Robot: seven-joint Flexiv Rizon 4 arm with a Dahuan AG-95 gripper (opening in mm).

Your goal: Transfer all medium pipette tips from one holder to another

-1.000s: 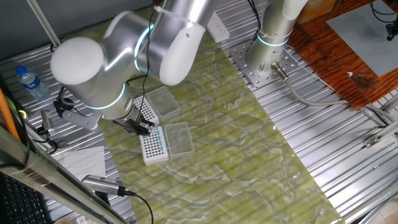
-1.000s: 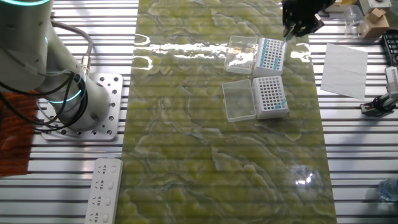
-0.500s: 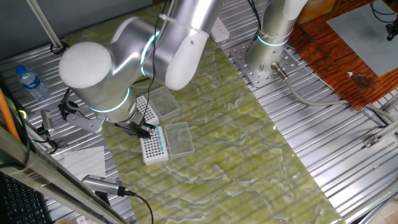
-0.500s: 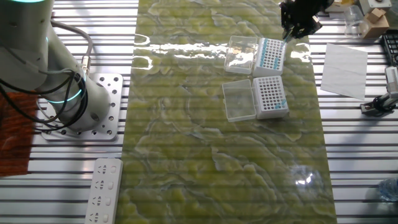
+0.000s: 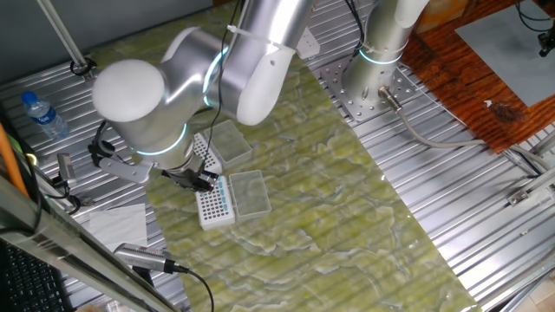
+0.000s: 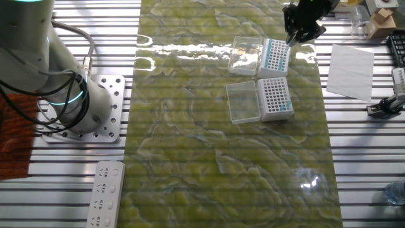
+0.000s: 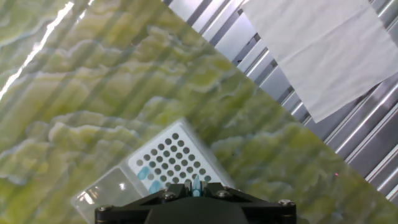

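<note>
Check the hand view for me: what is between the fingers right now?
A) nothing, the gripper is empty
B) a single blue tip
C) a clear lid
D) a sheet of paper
B: in the hand view one light-blue tip sits pinched at the gripper, above the mostly empty holder; the paper lies apart on the metal slats.

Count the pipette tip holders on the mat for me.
2: one holder below the gripper, with only a few blue tips; the other holder just beside it, mostly bare holes.
</note>
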